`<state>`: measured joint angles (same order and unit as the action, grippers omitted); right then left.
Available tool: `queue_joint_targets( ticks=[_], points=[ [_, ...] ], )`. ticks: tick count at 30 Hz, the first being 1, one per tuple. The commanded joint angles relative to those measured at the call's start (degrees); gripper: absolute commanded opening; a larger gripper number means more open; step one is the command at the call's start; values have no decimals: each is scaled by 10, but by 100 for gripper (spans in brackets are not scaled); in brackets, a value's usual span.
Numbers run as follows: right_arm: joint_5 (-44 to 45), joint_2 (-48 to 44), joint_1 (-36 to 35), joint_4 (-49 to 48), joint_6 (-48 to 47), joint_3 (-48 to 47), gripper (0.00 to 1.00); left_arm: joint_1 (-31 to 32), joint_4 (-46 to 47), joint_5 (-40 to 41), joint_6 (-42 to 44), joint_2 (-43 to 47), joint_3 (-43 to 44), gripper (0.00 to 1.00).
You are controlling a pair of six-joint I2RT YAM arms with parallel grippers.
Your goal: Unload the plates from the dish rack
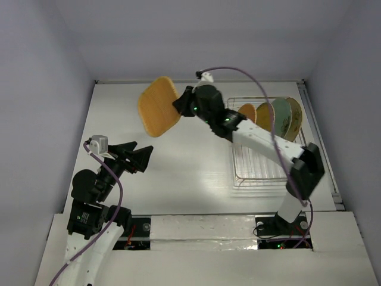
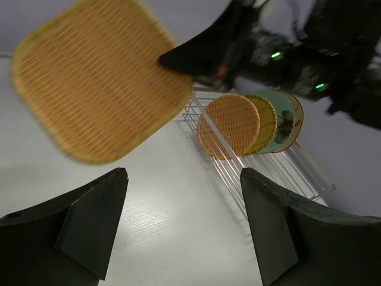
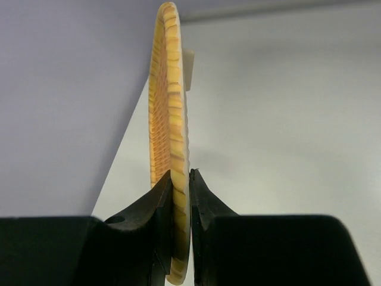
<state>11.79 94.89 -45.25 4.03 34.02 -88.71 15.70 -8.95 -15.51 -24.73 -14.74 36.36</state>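
The left gripper [image 1: 140,152] stands wide open and empty, probably placed to receive. The rounded-square woven plate [image 1: 158,106] hangs edge-gripped above the table [image 1: 178,179], the right gripper [image 1: 179,105] closed on its rim for clearance from the dish rack [image 1: 256,167]. Four round plates [image 1: 266,117] stand racked, overlapping; rear faces hidden

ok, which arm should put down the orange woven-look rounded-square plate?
Right: the right gripper is shut on the orange woven plate, out of the silver wire dish rack. The left gripper is open, empty, not touching it.
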Motion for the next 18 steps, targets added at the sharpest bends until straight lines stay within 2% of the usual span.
queue_joint_targets(
  ticks=[1,2,9,18],
  points=[
    [-23,69,-18,-176,92,-60,0,3,15,11,-1,7,4,73],
    [-26,109,-18,-194,119,-67,0,3,15,14,-1,9,4,73],
    [-41,237,-18,-236,206,-90,0,-2,15,14,-2,9,3,73],
    [-51,316,-23,-235,271,-60,1,-2,18,9,-2,8,1,73]
  ],
)
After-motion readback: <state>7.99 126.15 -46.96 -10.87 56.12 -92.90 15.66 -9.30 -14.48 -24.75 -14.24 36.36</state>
